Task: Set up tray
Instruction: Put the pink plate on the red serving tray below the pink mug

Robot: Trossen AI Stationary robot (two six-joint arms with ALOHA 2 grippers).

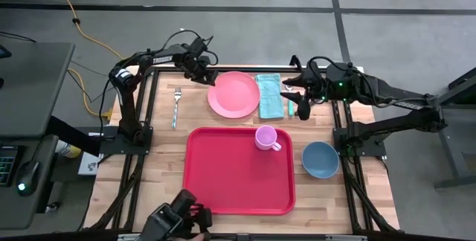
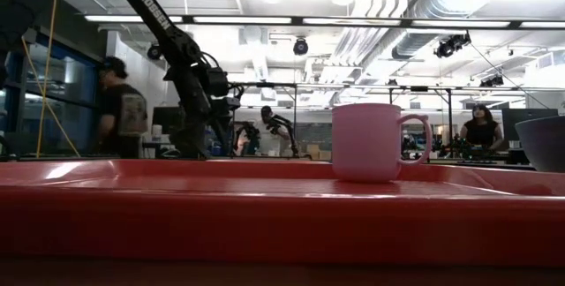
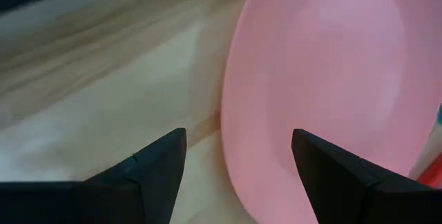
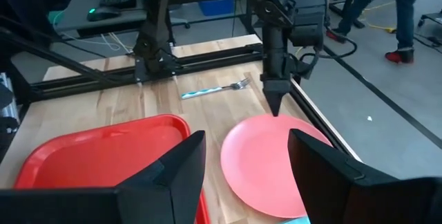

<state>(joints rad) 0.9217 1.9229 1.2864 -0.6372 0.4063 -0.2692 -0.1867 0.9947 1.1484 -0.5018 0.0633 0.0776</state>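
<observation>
Your left gripper [image 1: 210, 78] sits at the pink plate's [image 1: 234, 94] rim, fingers spread wide. Right gripper [image 1: 285, 86] hovers over the teal napkin [image 1: 269, 96], fingers apart, empty. Pink mug [image 1: 265, 137] is on the tray [image 1: 238, 178].

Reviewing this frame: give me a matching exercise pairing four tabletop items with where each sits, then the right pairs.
Things:
1. pink mug
2. blue bowl
3. fork
4. pink plate

Places:
A. on the bare wood, left of the plate
B. on the tray, near its far right corner
C. off the tray, just right of it
D. beyond the tray, with the open left gripper at its rim

Pairs: 1-B, 2-C, 3-A, 4-D
</observation>
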